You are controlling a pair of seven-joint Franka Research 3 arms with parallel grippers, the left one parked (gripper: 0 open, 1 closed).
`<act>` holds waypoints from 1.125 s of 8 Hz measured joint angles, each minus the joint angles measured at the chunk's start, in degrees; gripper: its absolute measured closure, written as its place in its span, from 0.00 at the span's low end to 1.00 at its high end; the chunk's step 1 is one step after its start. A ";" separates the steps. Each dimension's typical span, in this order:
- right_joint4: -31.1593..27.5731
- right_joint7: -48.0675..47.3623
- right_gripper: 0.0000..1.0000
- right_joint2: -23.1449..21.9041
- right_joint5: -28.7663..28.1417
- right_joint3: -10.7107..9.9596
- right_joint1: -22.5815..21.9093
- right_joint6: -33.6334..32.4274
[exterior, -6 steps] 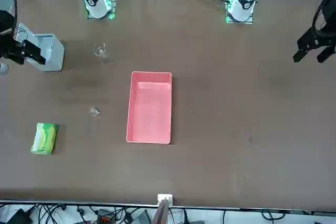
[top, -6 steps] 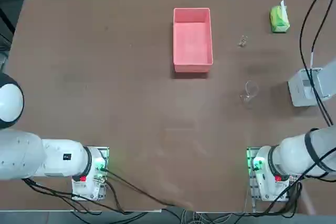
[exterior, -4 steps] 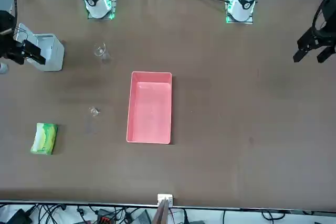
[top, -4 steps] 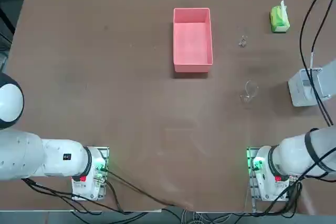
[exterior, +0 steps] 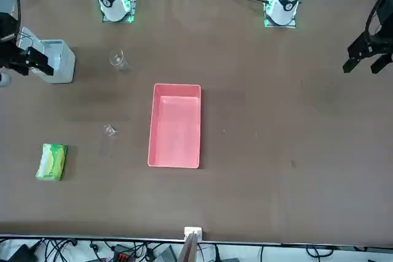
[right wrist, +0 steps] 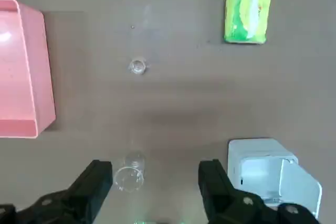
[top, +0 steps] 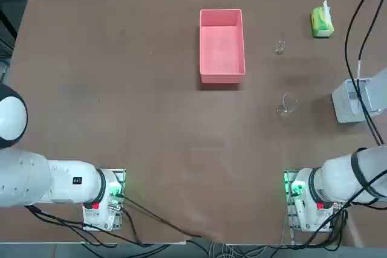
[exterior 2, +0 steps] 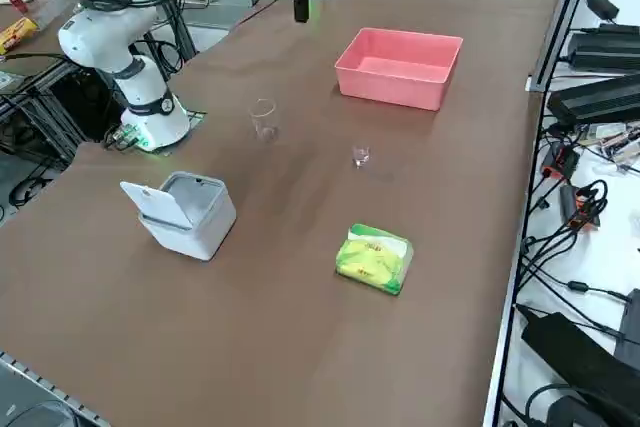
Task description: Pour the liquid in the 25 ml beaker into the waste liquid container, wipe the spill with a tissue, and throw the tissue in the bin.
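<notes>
Nothing started yet: right gripper [right wrist: 156, 182] hangs high above the table, fingers wide apart, empty. Tiny clear glass 25 ml beaker [right wrist: 137, 66] stands between the pink rectangular plastic waste tray [right wrist: 25, 77] and the yellow-green tissue pack [right wrist: 249, 13]. Next: descend past the larger glass beaker [right wrist: 129, 177] and grasp the tiny one.

Black two-finger right hand [right wrist: 156, 184] held high above the tabletop, pointing straight down, fingers [right wrist: 94, 182] spread wide apart, gripping nothing. White right arm [top: 347, 176] folded back near its base at the tabletop's near edge.
</notes>
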State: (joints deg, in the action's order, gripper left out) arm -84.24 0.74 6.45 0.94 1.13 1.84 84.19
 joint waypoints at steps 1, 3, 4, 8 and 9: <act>-0.43 0.26 0.00 1.37 0.00 0.00 0.03 -0.31; -1.02 1.13 0.00 4.37 0.00 -0.13 0.23 -0.47; -2.06 1.68 0.00 5.45 0.00 -0.18 0.29 0.66; -16.24 9.14 0.00 4.19 -0.01 -0.14 0.19 17.42; -20.91 9.89 0.00 2.75 -0.01 -0.10 0.16 21.92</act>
State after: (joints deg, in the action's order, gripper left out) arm -105.15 10.63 9.20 0.93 1.03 2.01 106.10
